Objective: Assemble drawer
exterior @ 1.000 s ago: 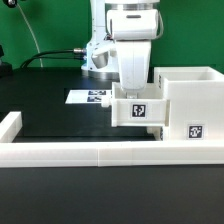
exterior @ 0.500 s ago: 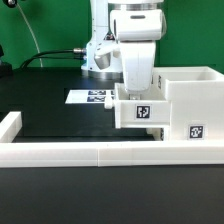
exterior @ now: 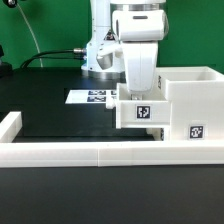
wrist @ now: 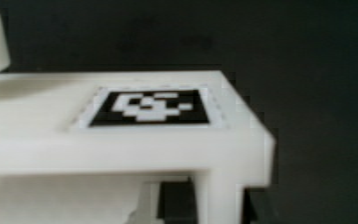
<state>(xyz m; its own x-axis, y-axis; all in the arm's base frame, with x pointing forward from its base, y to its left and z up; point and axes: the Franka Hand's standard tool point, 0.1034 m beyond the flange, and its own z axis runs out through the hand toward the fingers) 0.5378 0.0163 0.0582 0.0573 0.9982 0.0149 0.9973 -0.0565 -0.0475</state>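
On the black worktop [exterior: 60,120], my claw [exterior: 137,90] is down at the tray [exterior: 140,113], on the exterior view's left of the housing [exterior: 190,100]; its grip I cannot tell.

The drawer [exterior: 185,95] looks like smooth white plastic — matt; the table [exterior: 60,115] is dull black.

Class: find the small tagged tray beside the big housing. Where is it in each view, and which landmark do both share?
Exterior view: the small tray sits just right of centre, beside the housing, on the exterior view's left of it.
Wrist view: the small tray fills most of the picture, close up.
Shared landmark: its black-and-white tag, seemingly the same one.
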